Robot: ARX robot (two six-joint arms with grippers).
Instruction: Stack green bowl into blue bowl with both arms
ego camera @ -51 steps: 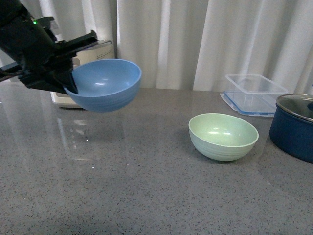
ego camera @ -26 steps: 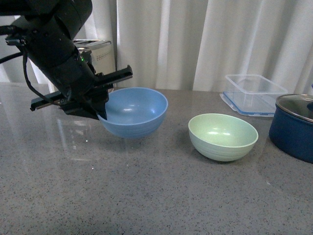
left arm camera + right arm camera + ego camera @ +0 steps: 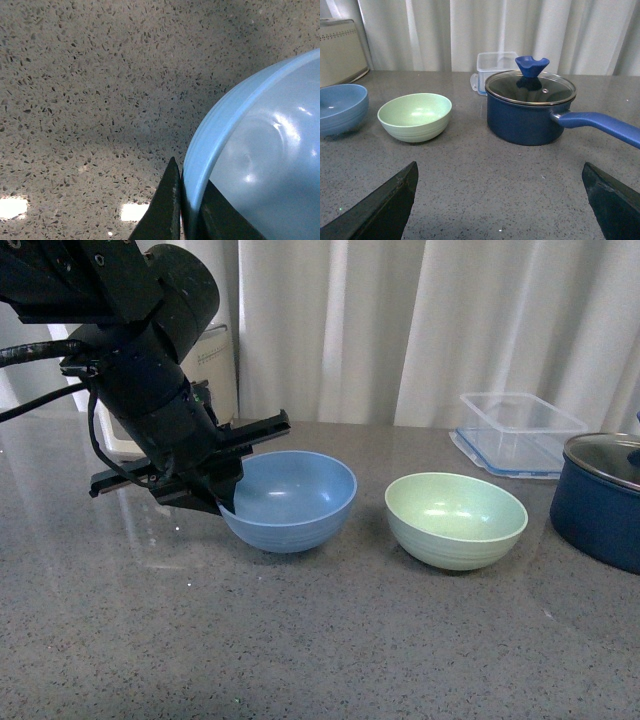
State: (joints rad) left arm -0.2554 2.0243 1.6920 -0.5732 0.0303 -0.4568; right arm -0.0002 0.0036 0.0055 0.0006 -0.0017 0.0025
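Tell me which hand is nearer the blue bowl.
Left. The left hand is clamped on the rim of the blue bowl. The right hand hangs open, apart from it, on the far side of the green bowl.

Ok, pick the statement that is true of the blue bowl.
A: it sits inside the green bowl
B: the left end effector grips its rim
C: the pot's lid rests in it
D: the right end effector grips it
B: the left end effector is shut on the rim of the blue bowl, with one finger inside and one outside, while the green bowl stands apart beside it.
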